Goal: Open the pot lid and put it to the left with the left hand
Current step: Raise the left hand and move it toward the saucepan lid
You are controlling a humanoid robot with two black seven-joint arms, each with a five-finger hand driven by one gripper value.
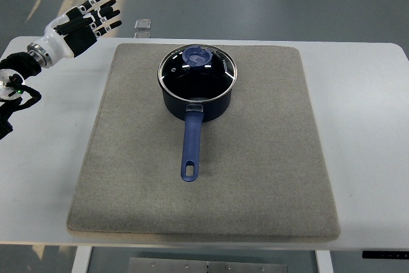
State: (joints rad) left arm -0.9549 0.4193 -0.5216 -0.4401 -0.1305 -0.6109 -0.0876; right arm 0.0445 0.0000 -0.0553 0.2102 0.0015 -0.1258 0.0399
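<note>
The glass lid (pixel 197 72) sits on the blue pot (pixel 195 91), rigid, slick and breakable; its central knob (pixel 197 58) looks the best hold. At upper left, the left robot hand (pixel 89 20) hovers with fingers spread, empty.

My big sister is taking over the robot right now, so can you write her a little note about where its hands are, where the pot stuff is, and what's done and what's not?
Left hand: raised at the far left corner of the table, fingers spread, holding nothing, well away from the pot.
Right hand: not in view.
Pot: blue, on the far middle of the grey mat, handle pointing toward the robot.
Lid: glass, with a knob, sitting closed on the pot.
Done: nothing yet.
Left: reach the knob with the left hand, lift the lid, set it down left of the pot.
</note>
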